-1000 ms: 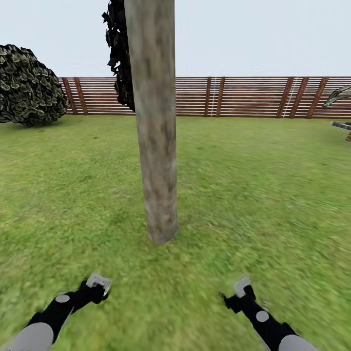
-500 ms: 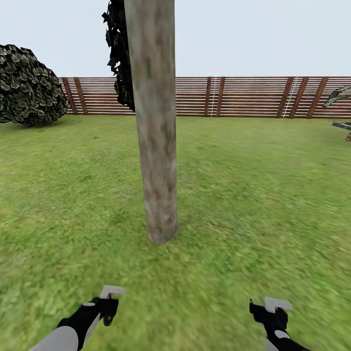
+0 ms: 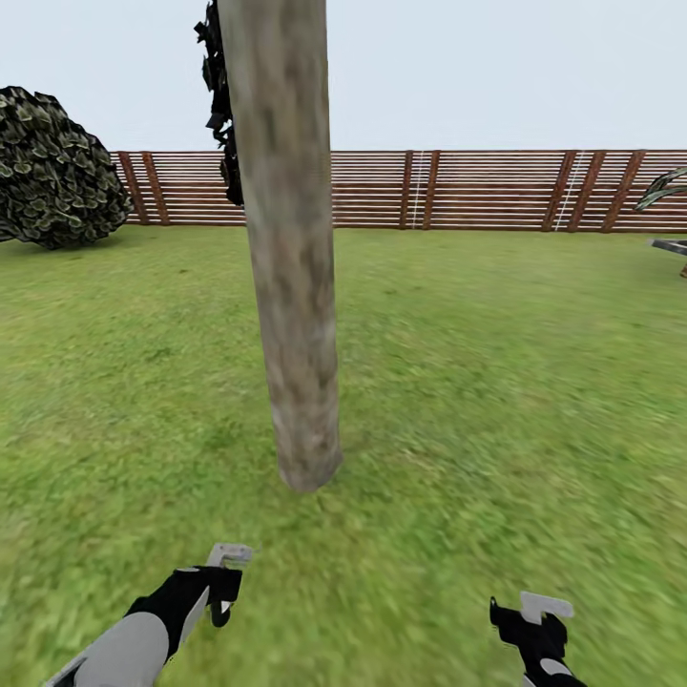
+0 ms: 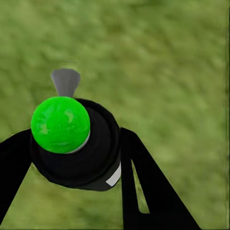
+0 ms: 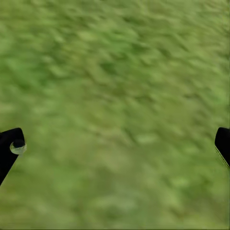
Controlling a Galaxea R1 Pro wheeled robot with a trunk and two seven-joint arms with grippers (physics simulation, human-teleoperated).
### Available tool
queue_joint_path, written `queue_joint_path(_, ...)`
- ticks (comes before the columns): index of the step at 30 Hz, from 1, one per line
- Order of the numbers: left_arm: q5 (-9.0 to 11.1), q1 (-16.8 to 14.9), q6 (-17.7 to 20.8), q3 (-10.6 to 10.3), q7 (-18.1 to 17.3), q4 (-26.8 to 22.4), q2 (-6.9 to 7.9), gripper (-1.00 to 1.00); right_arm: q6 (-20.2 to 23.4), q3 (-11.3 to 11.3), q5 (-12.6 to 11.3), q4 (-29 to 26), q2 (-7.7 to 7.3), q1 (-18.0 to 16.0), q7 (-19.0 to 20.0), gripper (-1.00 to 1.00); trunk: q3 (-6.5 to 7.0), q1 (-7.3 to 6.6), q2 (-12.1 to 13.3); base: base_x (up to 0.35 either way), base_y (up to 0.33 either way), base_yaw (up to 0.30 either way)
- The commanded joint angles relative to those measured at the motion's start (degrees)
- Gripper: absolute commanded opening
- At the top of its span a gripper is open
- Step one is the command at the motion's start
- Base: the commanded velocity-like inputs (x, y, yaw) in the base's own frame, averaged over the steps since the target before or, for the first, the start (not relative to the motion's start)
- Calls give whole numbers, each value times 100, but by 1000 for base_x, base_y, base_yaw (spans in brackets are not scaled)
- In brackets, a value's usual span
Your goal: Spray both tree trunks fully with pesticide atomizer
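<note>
A thick, pale grey-beige mottled tree trunk (image 3: 286,286) rises from the garden lawn (image 3: 496,382) straight ahead, and its top runs out of the frame. In the left wrist view the pesticide atomizer (image 4: 72,143), a black body with a bright green round cap and a grey nozzle, sits between the black fingers (image 4: 139,191) of my left gripper (image 3: 224,572), which is shut on it. That gripper hangs low over the grass, a little short of the trunk's base. My right gripper (image 3: 534,615) is open over bare grass, with its fingertips (image 5: 9,148) far apart. The paved floor is out of view.
A brown slatted wooden fence (image 3: 477,189) closes the far side of the lawn. A round dark-leaved shrub (image 3: 57,167) stands at the far left. Dark foliage (image 3: 221,95) shows behind the trunk. A palm frond (image 3: 663,186) and a dark flat object (image 3: 673,246) sit at the right edge.
The view has moved closer, so the trunk looks bigger and sits slightly further left. Both arms first drew back and lower; the left gripper has since edged forward.
</note>
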Motion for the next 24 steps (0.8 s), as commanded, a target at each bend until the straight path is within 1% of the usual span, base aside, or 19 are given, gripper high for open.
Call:
queue_joint_path(1,-39,-47,52,50,-58,-14,-41,-100,-15,-35,61,7,-2,-1,-21,100,-5,2,-2,277,-169,0)
queue_joint_path(4,-51,-99,84,48,-42,-20,-217,-100,-15,-35,62,11,3,1,-21,100,-5,2,-2,277,-170,0)
queue_joint_path(5,-64,-105,158,46,-30,-23,-275,-100,-15,-32,62,12,4,1,-21,100,-5,2,-2,277,-170,0)
queue_joint_path(6,-25,-56,277,96,-53,-60,-273,-100,-15,-30,62,13,40,11,-30,100,-5,2,-2,0,0,0)
queue_joint_path(16,-25,-55,274,96,-53,-60,-275,-100,-15,-30,62,13,40,11,-30,100,-5,2,-2,0,0,-11)
queue_joint_path(24,-25,-55,272,96,-53,-60,-265,-100,-15,-30,55,13,40,11,-30,100,-5,2,-2,0,0,-263)
